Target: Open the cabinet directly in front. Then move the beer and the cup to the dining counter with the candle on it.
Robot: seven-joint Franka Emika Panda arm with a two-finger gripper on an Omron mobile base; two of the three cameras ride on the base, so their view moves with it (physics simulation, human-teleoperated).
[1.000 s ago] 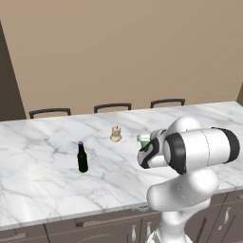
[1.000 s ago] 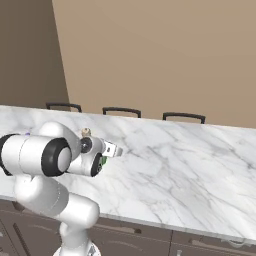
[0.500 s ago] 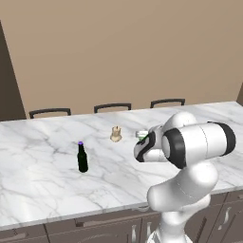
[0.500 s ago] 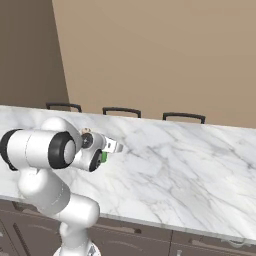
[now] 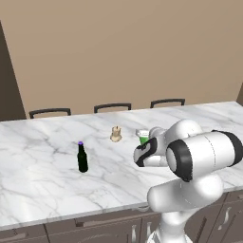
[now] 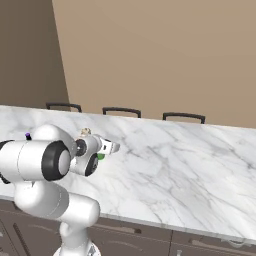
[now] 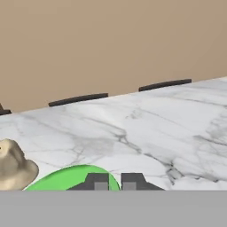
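My gripper hangs low over the long white marble dining counter, shut on the rim of the bright green cup. In the hand view the two fingertips stand close together over the cup's green rim. The beige candle stands just left of the cup, also seen from the hand. Further left on the counter, the dark beer with its purple cap stands upright by itself. From the right base, the cup peeks out under the hand. The cabinet is in view under the counter.
Three dark chair backs line the counter's far edge, before a tan wall. A dark brown panel rises at the far left. Bare marble stretches to the right of the hand. Drawer fronts run below the near edge.
The arm has folded a little to the left and the hand has risen slightly with the cup. Beer and candle have not moved.
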